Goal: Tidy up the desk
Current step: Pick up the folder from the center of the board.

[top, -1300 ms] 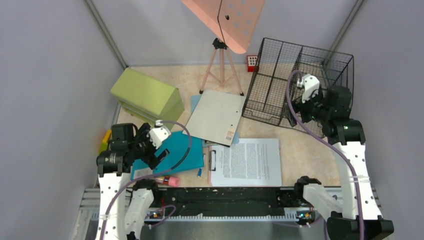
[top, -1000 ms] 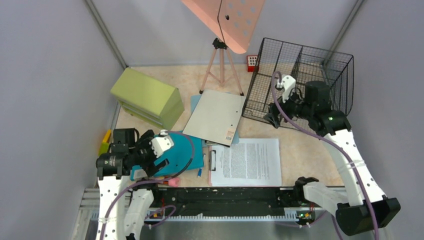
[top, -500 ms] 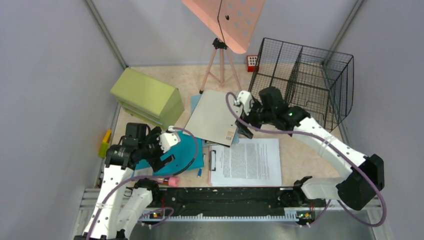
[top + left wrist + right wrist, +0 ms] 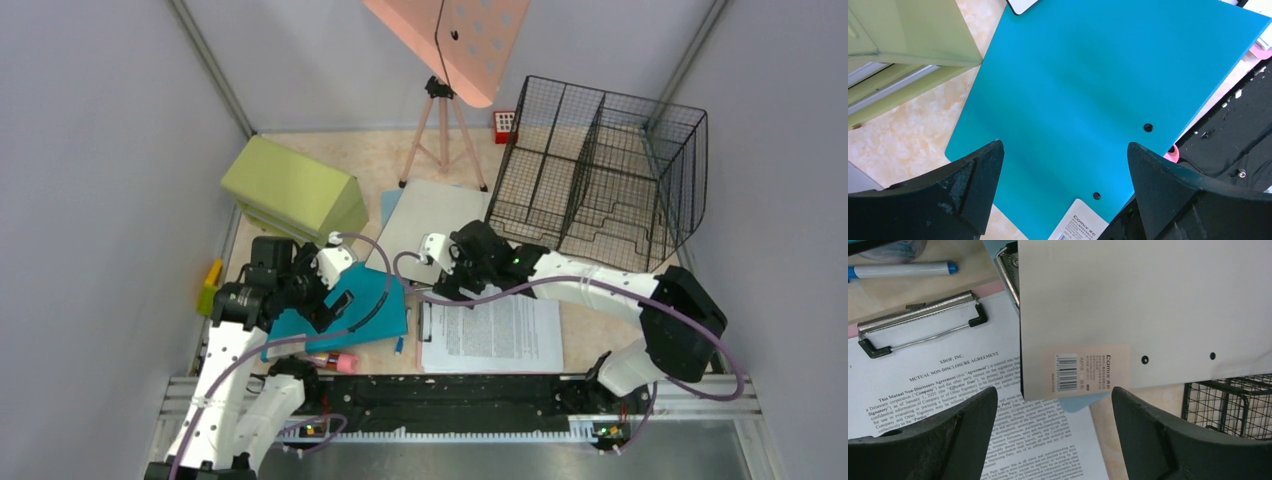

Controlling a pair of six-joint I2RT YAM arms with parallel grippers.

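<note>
Above the grey folder, our right end effector, come from the wire basket, gapes empty; we judge a grasp is next.

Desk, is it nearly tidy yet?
Not really. Done: nothing, the wire basket looks empty. In hand: nothing gripped; the open left gripper hovers over the teal folder, the open right gripper over the grey folder. Left: both folders, the paper clipboard and pens lie loose on the desk.
</note>
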